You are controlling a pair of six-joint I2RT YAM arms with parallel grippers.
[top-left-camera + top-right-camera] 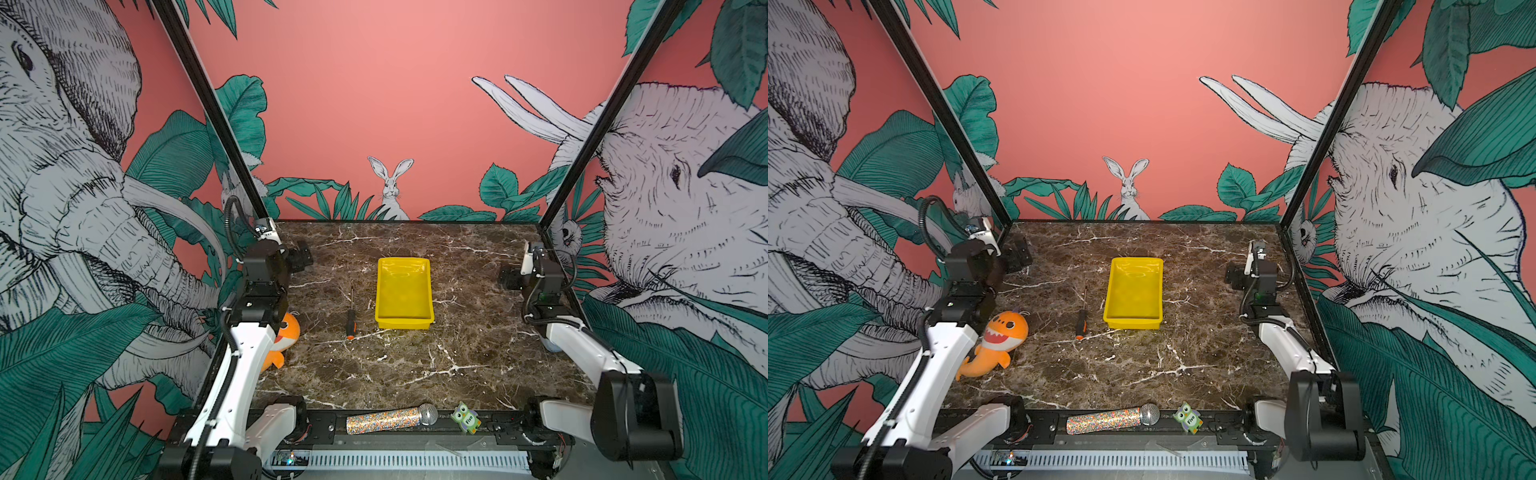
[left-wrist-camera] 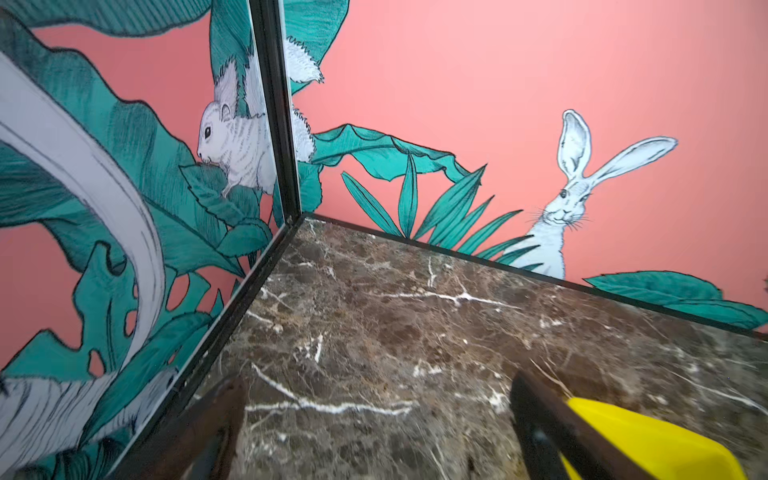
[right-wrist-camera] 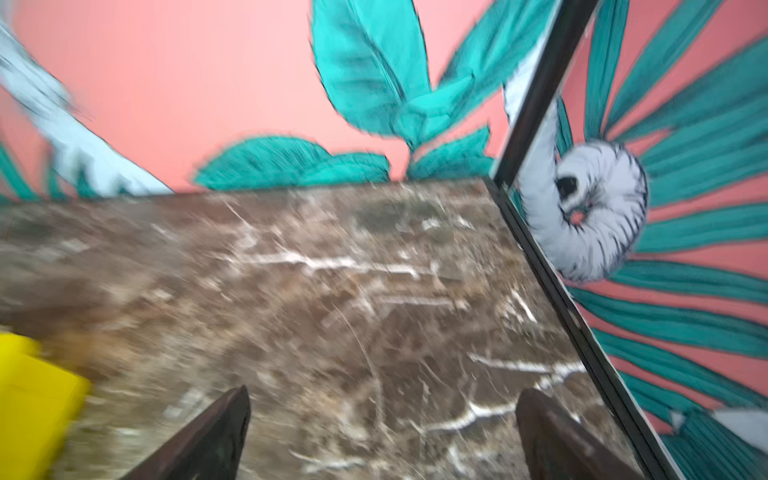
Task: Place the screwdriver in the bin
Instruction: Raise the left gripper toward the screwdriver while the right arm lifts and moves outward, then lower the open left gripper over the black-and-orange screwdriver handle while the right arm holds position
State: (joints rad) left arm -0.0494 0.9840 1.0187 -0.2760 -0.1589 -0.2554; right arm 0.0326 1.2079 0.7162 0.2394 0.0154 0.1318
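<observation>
While both arms hang at the sides of the dark marbled worktop [image 1: 415,365], the screwdriver [image 1: 351,318] lies flat on it in both top views. It is just left of the bin [image 1: 404,261] and not touching it, with its black-and-orange handle toward the camera and its thin shaft pointing at the back wall. The bin, a shallow yellow tray, sits near the middle of the worktop. The left gripper [image 1: 301,257] hangs near the back left corner. In the left wrist view its jaws stand wide apart, with only bare worktop between them. The right gripper [image 1: 509,279] hangs by the right edge, and the blurred right wrist view shows its jaws apart too. An orange plush shark [image 1: 1000,336] lies beside the left arm. A glittery microphone [image 1: 390,417] and an owl card [image 1: 466,417] rest on the front rail.
</observation>
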